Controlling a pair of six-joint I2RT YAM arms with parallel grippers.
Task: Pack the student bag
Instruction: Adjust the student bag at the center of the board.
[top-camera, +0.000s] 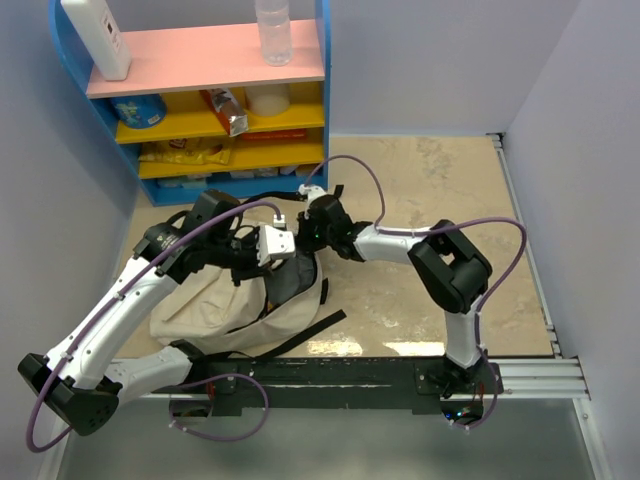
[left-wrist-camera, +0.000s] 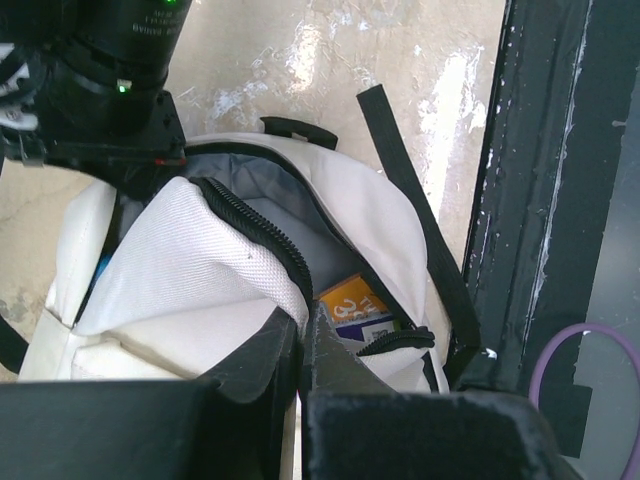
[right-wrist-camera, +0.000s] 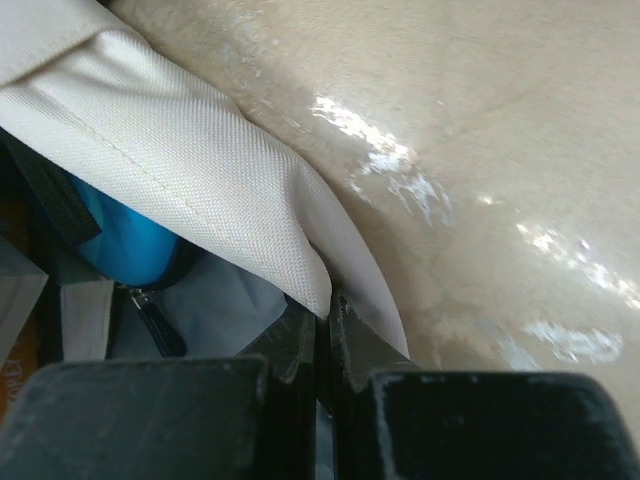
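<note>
On my overhead feed the table (top-camera: 430, 200) carries the student bag (top-camera: 225, 310), slumped on its side at the near left, just beyond the arm bases. Its long axis runs from near-left to far-right. The base is at the near-left end, and the open mouth points far-right and slightly up, where both arms meet.

The left gripper (left-wrist-camera: 300, 325) is fully closed on a fold of the cream canvas beside the zipper (left-wrist-camera: 250, 225). The right gripper (right-wrist-camera: 325, 310) is also clamped tight, on the opposite rim of the mouth. I read this double pinch as a way to hold the soft opening apart and lifted, since the fabric would otherwise sag shut.

Inside, against the grey lining, I can see an orange-and-blue printed item (left-wrist-camera: 355, 305) through the left wrist camera. A blue object (right-wrist-camera: 130, 235) shows under the rim on the right.
</note>
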